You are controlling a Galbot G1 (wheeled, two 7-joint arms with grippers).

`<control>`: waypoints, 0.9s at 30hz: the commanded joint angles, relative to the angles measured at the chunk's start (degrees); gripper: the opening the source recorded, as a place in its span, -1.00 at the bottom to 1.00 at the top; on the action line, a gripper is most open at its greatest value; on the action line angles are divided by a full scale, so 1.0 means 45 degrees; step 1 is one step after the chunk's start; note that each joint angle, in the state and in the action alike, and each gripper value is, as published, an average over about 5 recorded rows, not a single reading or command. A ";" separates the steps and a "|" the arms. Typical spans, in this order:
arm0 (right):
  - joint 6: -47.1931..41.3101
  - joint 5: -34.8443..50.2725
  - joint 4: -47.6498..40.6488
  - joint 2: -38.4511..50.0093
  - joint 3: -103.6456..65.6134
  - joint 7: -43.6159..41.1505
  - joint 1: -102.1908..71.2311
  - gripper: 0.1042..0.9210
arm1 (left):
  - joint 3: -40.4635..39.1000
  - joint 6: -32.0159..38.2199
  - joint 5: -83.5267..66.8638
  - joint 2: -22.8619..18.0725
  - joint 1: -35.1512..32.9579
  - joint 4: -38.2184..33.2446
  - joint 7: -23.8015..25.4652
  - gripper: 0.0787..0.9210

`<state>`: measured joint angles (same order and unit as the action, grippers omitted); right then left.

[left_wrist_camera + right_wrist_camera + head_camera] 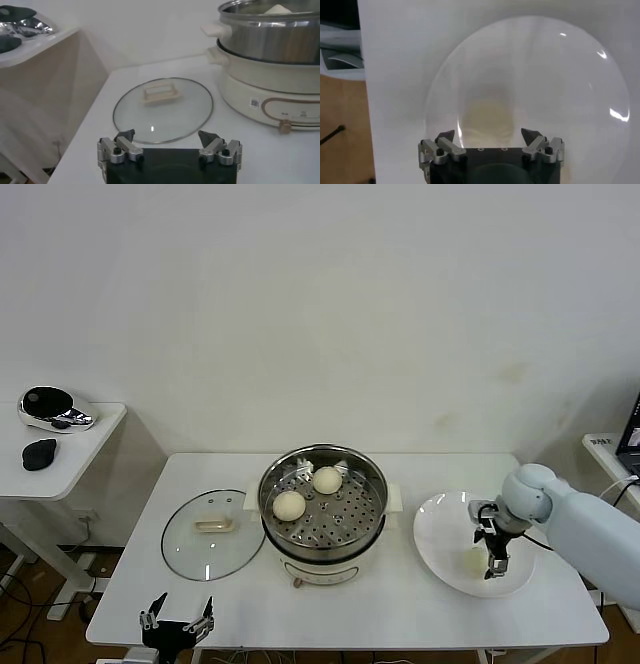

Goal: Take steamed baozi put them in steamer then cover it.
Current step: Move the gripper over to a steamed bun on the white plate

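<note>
While steamer [323,502] holds two baozi [289,505] | right gripper [492,550] fingers spread over plate [440,534]

Two steamed baozi [289,505] in steamer [323,514]

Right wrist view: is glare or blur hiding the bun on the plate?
Right wrist view: the baozi is a soft, pale smear between the open right gripper fingers; bright glints sit on the plate rim. Head view: the same bun barely stands out from the white plate. Left wrist view: a small glint on the cover.
</note>
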<state>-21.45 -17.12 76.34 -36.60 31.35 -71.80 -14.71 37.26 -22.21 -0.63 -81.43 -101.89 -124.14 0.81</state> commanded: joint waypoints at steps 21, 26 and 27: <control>0.0089 0.0127 -0.0047 0.0164 -0.0109 0.0067 -0.0048 0.05 | -0.0025 -0.0026 -0.0013 0.0011 0.0269 0.0156 0.0029 0.77; 0.0017 0.0672 0.0413 0.0771 0.0243 -0.0268 0.0941 -0.05 | -0.0061 -0.0024 -0.0038 0.0005 0.0361 0.0153 0.0026 0.77; -0.0007 0.0845 0.0526 0.0894 0.0394 -0.0342 0.1304 -0.05 | -0.0069 -0.0022 -0.0043 0.0008 0.0388 0.0160 0.0021 0.77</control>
<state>-21.53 -14.95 77.63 -34.35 32.16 -72.67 -12.31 36.97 -22.30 -0.79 -81.45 -100.20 -123.42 0.89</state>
